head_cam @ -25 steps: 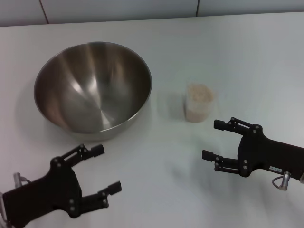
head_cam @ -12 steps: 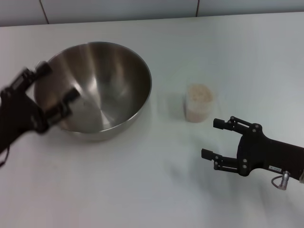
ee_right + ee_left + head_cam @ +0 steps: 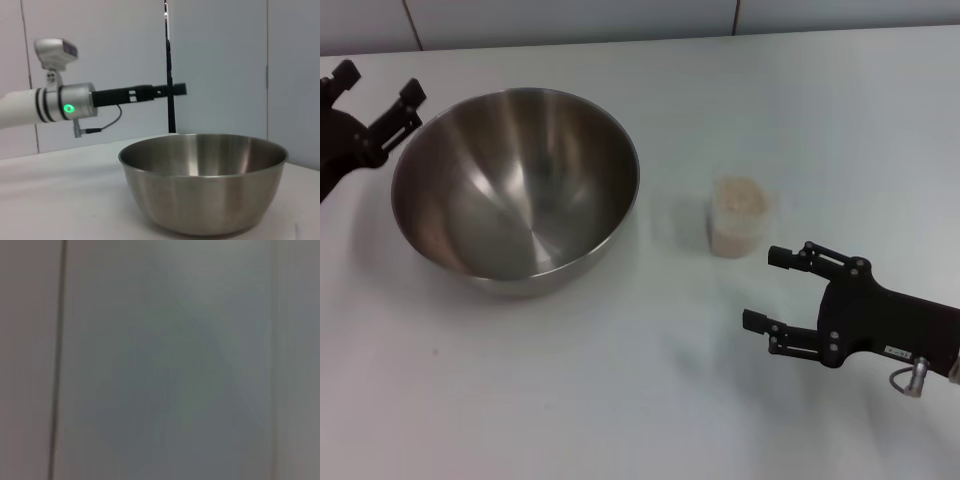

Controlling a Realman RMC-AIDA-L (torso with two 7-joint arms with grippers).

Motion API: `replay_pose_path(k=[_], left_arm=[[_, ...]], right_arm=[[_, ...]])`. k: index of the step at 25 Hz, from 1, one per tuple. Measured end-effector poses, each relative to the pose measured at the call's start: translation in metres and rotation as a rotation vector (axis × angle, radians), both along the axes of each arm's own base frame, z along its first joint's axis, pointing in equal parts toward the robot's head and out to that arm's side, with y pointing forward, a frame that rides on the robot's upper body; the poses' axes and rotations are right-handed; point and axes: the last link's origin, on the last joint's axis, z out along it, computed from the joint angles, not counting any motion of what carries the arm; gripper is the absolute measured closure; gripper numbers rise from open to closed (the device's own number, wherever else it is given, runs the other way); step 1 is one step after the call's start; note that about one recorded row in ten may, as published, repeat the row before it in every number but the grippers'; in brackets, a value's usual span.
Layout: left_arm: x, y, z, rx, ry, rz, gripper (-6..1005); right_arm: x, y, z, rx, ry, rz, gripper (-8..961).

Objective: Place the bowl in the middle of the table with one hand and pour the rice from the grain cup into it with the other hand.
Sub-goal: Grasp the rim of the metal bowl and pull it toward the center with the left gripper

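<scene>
Neither step of the task was done at this moment. The bowl [image 3: 516,185] sat empty at roughly 10 o'clock on the table [image 3: 570,400], well left of centre, with nothing gripping it. The left gripper [image 3: 378,93] hovered at the bowl's 9 o'clock, just beside the rim, fingers spread and holding nothing; contact with the rim could not be confirmed. The grain cup [image 3: 738,215] stood upright near the table's centre, at the bowl's 3 o'clock and clear of it, full of rice [image 3: 740,196]. The right gripper [image 3: 775,289] waited released at the cup's 5 o'clock, near but not touching. Remaining, as judged: grasp the bowl, move it to centre, pick up the cup, pour.
</scene>
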Motion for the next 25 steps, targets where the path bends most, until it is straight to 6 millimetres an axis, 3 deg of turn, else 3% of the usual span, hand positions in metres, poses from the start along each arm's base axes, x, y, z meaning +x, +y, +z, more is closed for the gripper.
replay_pose_path(k=[14,25], left_arm=[[-0.003,0.011,0.0,-0.01,0.002,0.057,138],[0.009,0.025,0.012,-0.285,0.03,0.093,140]], right_arm=[[-0.002,0.004,0.0,0.003,-0.004,0.006,133],[-0.002,0.004,0.0,0.004,-0.004,0.008,132]])
